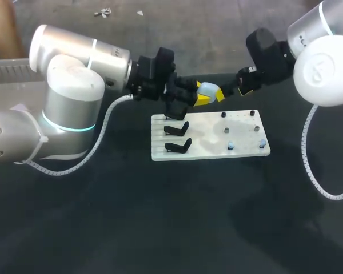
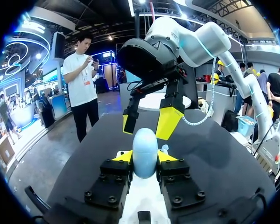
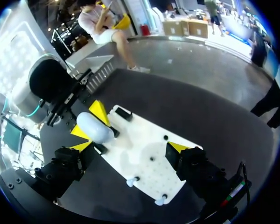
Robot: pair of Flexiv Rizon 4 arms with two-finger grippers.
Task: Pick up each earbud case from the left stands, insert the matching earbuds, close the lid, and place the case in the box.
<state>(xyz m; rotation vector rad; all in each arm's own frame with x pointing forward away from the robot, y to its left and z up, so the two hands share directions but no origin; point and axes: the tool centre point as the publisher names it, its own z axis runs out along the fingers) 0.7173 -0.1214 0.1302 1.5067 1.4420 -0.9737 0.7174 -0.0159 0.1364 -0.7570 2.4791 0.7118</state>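
Note:
A pale blue earbud case (image 1: 206,88) hangs above the middle of the far edge of the white board (image 1: 208,137), lid down, with my left gripper (image 1: 203,97) shut on it. The left wrist view shows the case (image 2: 144,151) upright between the yellow tips. My right gripper (image 1: 228,92) stands open just right of the case, tips pointing at it, not touching. In the left wrist view it (image 2: 149,122) hovers right behind the case. Two small earbuds (image 1: 230,146) (image 1: 262,142) stand on the board's near right. In the right wrist view the case (image 3: 95,127) is ahead of one open finger (image 3: 177,149).
Black stands (image 1: 177,128) (image 1: 179,146) on the board's left side are bare. Dark pegs (image 1: 223,115) (image 1: 256,129) stud its right side. A grey box edge (image 1: 6,71) shows at the far left behind my left arm. The table is dark all around the board.

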